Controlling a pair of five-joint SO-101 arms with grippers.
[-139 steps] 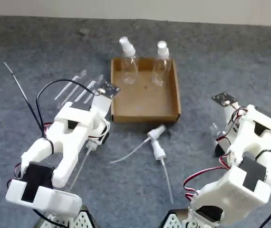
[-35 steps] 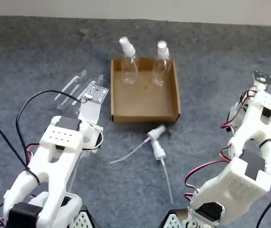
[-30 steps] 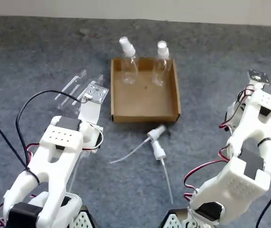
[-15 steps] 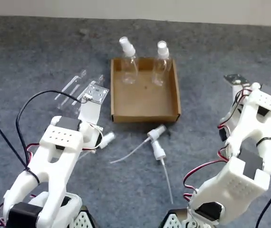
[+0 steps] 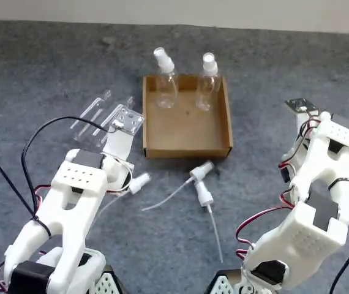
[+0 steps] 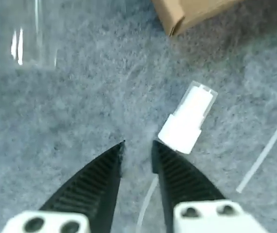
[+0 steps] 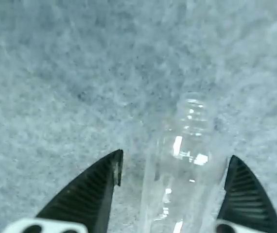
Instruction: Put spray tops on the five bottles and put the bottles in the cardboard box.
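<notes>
Grey carpet (image 5: 52, 61), two capped bottles (image 5: 166, 86) in box (image 5: 187, 149), three loose spray tops (image 5: 202, 169)

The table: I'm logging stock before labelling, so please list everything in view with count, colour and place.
cardboard box: one, brown, mid-table.
capped bottles: two, clear with white tops, upright inside the box's far end.
uncapped bottle: one, clear, between the right gripper's fingers.
lying bottles: seemingly two, clear, left of the box.
spray tops: three, white with thin tubes; two before the box, one by the left gripper.
carpet: grey, under everything.
left gripper: black fingers narrowly open.
right gripper: black fingers open around the uncapped bottle.
arms: two, white.
</notes>
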